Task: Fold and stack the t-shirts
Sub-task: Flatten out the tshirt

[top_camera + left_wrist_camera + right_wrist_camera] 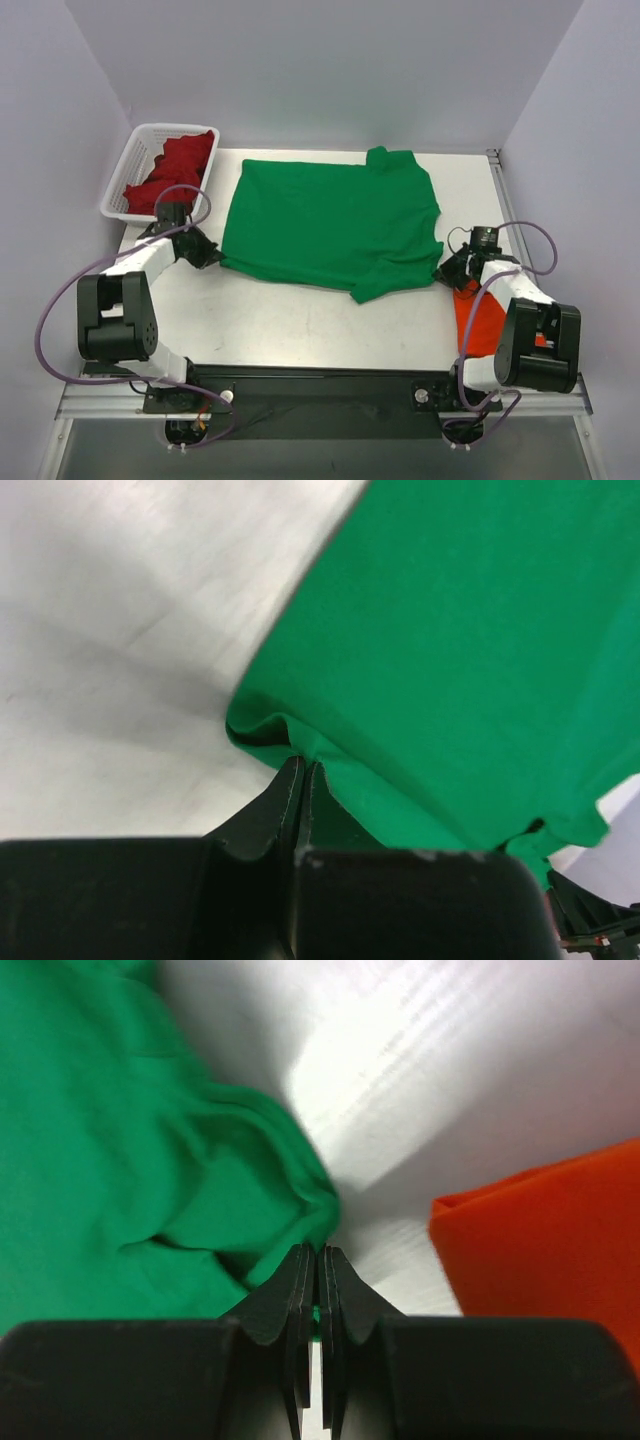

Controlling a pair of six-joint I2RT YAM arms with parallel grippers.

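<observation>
Soft, smooth green t-shirt (pixel 330 225), rumpled corners

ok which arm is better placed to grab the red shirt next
Left. The left gripper, pinching the green shirt's corner, sits beside the basket holding the dark red shirt; the right gripper is at its far side.

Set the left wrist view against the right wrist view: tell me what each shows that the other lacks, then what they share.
Left wrist only: the left gripper, shut on a puckered edge of the green t-shirt. Right wrist only: the right gripper up close, shut on a bunched fold of that shirt, and the orange t-shirt, lying apart from the green one. Both: green cloth in a closed pinch, and the bare white table.
</observation>
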